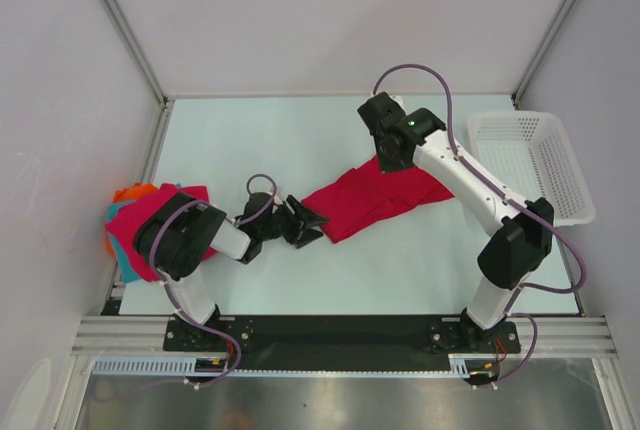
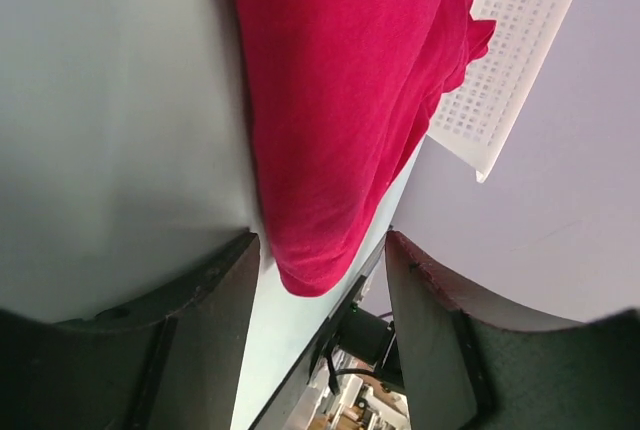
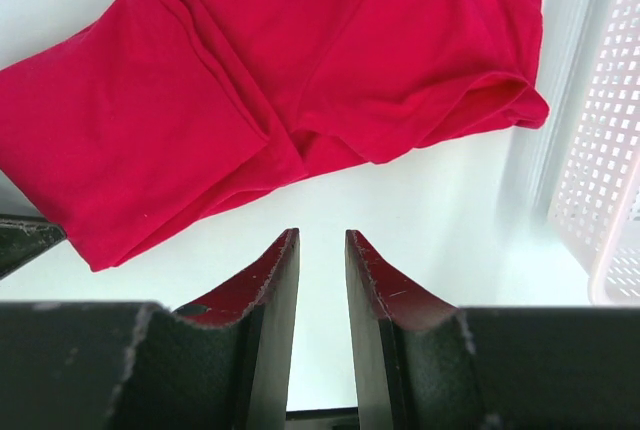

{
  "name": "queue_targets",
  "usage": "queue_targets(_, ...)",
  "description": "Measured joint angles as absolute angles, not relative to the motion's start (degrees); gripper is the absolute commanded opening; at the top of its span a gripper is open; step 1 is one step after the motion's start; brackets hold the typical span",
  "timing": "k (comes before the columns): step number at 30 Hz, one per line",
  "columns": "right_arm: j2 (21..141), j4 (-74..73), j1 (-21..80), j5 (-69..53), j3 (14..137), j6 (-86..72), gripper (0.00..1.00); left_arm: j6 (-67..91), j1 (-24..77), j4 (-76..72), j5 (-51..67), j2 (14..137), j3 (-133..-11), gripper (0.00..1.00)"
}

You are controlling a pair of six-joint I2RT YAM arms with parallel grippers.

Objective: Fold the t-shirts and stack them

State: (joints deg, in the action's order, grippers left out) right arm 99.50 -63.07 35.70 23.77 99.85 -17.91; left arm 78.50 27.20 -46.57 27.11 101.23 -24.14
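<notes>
One crimson t-shirt [image 1: 372, 200] lies crumpled and partly folded in the middle of the table. My left gripper [image 1: 306, 225] sits low at its left end, open. In the left wrist view the shirt's [image 2: 340, 100] rounded end lies between the spread fingers [image 2: 205, 330], apart from both. My right gripper [image 1: 392, 157] hovers over the shirt's far edge. In the right wrist view its fingers [image 3: 283, 275] stand a narrow gap apart with only bare table between them, and the shirt [image 3: 300, 80] lies just beyond the tips. A stack of red, orange and teal garments [image 1: 130, 218] rests at the table's left edge.
A white mesh basket [image 1: 515, 118] stands at the right side of the table, seen also in the left wrist view as a basket [image 2: 500, 70] beyond the shirt and in the right wrist view as a basket [image 3: 600, 150] at the right. Walls enclose the table on three sides.
</notes>
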Motion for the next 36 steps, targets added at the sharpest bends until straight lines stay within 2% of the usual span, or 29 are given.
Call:
queue_targets(11, 95.2, -64.7, 34.5, 24.7, 98.9, -17.9, 0.31, 76.0, 27.3, -36.6, 22.7, 101.1, -31.2, 0.59)
queue_targets(14, 94.4, -64.9, 34.5, 24.8, 98.5, -17.9, 0.31, 75.2, 27.3, -34.7, 22.0, 101.0, -32.4, 0.47)
queue_targets(15, 94.1, -64.9, 34.5, 24.8, 98.5, -17.9, 0.31, 74.9, 27.3, -34.1, 21.6, 100.9, -32.6, 0.35)
queue_targets(17, 93.7, -64.9, 34.5, 24.8, 98.5, -17.9, 0.31, 74.3, 27.3, -32.9, 21.2, 100.6, -32.7, 0.21)
queue_targets(23, 92.4, -64.9, 34.5, 24.7, 97.8, -17.9, 0.31, 72.3, 27.3, -28.9, 19.6, 97.1, -32.7, 0.08)
queue_targets(30, 89.4, -64.8, 34.5, 24.7, 95.2, -17.9, 0.31, 68.4, 27.3, -22.0, 17.1, 89.3, -33.3, 0.06)
queue_targets(36, 86.9, -63.8, 34.5, 24.0, 91.5, -18.3, 0.31, 63.8, 27.2, -10.6, 14.0, 77.0, -33.5, 0.08)
